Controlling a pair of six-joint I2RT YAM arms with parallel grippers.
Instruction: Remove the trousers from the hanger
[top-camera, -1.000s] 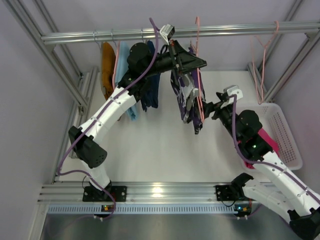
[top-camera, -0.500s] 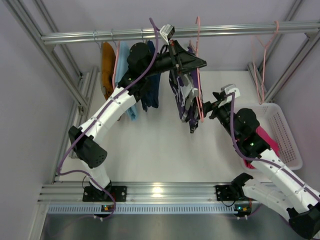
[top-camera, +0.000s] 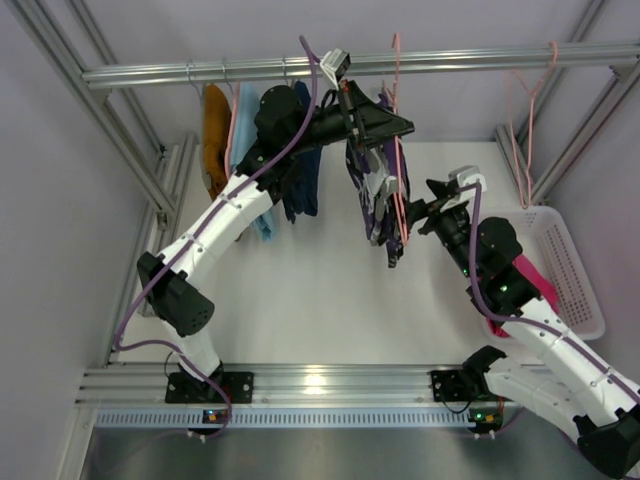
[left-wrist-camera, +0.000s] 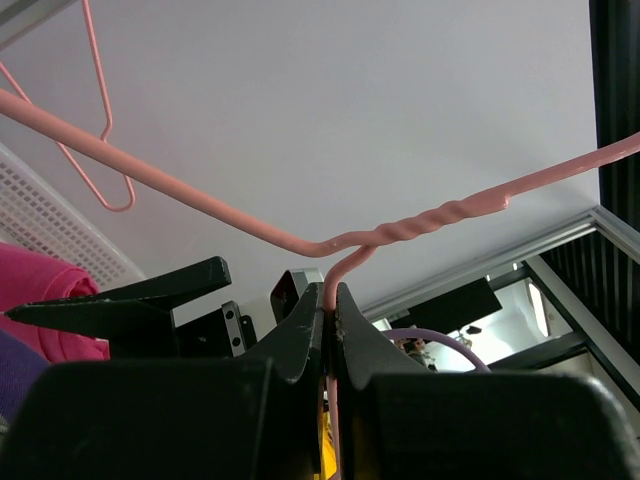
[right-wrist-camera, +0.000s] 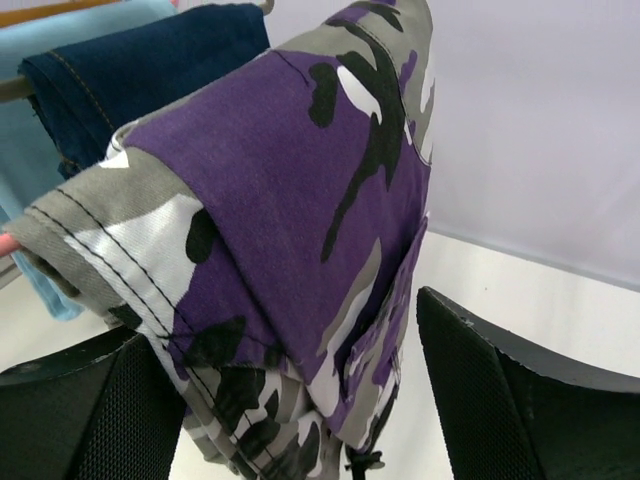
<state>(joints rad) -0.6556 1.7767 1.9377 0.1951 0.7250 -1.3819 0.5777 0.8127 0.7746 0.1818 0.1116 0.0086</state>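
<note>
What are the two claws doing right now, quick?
Left gripper: closed on the pink hanger, at its wire neck.
Right gripper: open, jaws either side of the camouflage trousers.

Purple, grey, white and black camouflage trousers (right-wrist-camera: 290, 200), pink hanger (left-wrist-camera: 440, 217), white basket (top-camera: 572, 258), magenta trousers (top-camera: 535, 280).

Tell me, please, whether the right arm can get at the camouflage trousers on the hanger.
Probably yes: the right claw stands open right at the camouflage trousers, nothing blocking it, and the left claw pinches the hanger steady.
</note>
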